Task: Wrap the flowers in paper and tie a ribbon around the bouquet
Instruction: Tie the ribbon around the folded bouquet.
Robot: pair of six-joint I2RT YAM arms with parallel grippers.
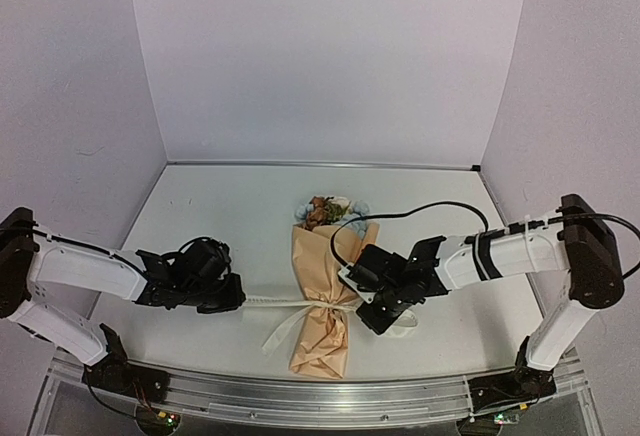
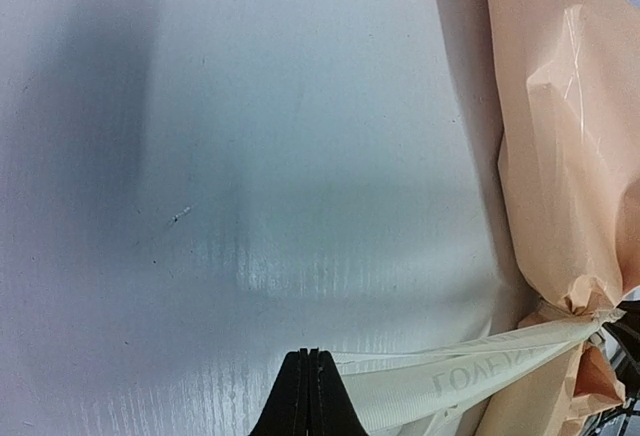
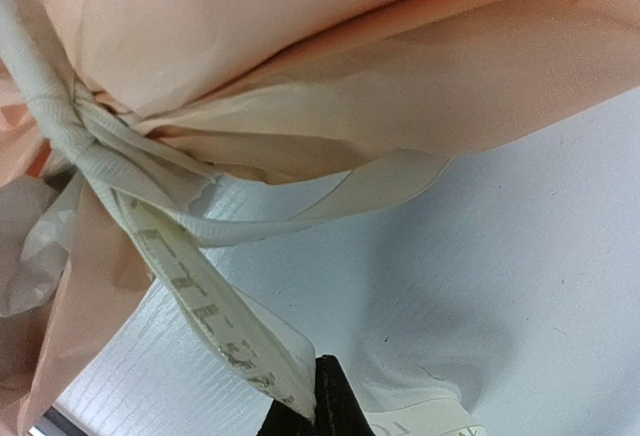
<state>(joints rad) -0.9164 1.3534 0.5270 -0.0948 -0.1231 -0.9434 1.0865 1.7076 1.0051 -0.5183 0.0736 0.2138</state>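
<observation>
The bouquet (image 1: 325, 286) lies in the middle of the table, a tan paper (image 2: 560, 156) cone with the flowers (image 1: 328, 211) showing at its far end. The cream ribbon (image 1: 290, 303) is knotted around the cone's narrow waist (image 3: 70, 126). My left gripper (image 1: 238, 299) is left of the bouquet, shut on one ribbon end (image 2: 470, 376), which runs taut to the knot. My right gripper (image 1: 362, 301) sits against the cone's right side, shut on the other lettered ribbon strand (image 3: 200, 306). The stems are hidden inside the paper (image 3: 350, 56).
A loose ribbon loop and tail (image 1: 280, 331) trail toward the near edge. A black cable (image 1: 420, 211) arcs from the right arm over the table. An aluminium rail (image 1: 320, 396) runs along the near edge; walls close in the back and sides.
</observation>
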